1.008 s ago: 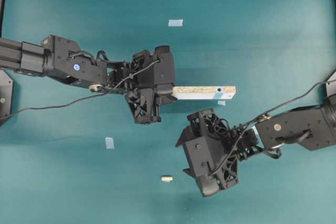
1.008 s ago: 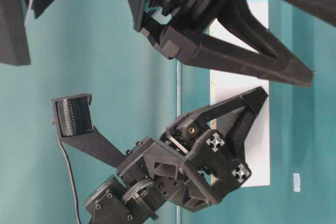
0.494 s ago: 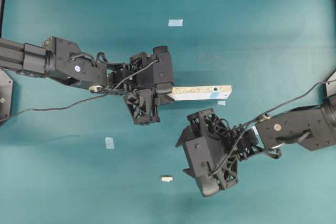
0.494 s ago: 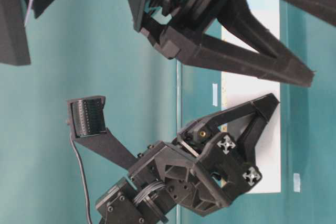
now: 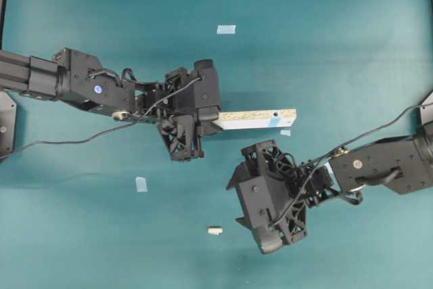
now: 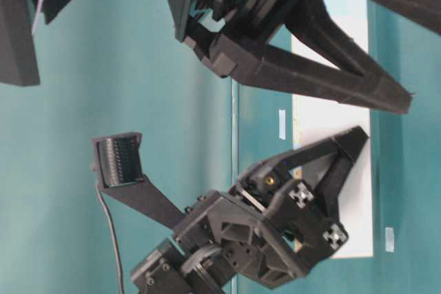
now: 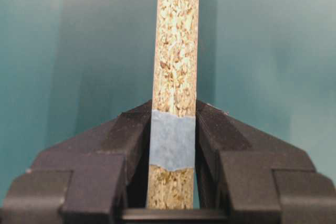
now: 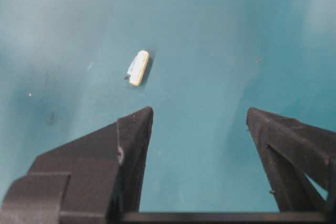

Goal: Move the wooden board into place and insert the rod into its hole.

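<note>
My left gripper (image 5: 215,118) is shut on one end of the wooden board (image 5: 260,117), which sticks out to the right just above the teal table. In the left wrist view the board's speckled edge (image 7: 177,40) runs straight up between the jaws, which clamp it at its light blue patch (image 7: 172,140). A small dark hole (image 5: 276,114) shows near the board's far end. The rod (image 5: 214,231) lies on the table at the lower middle. My right gripper (image 5: 238,202) is open and empty above the table. The rod (image 8: 139,67) lies ahead and left of it.
Three pale blue tape squares lie flat on the table: one at the top middle (image 5: 226,30), one at the lower left (image 5: 141,184), and one just under the board's far end (image 5: 285,132). The board's white face (image 6: 331,122) shows in the table-level view.
My left gripper has drawn the board a little to the left and slightly down, and the board now tilts slightly. The right arm and the rod have not moved.
</note>
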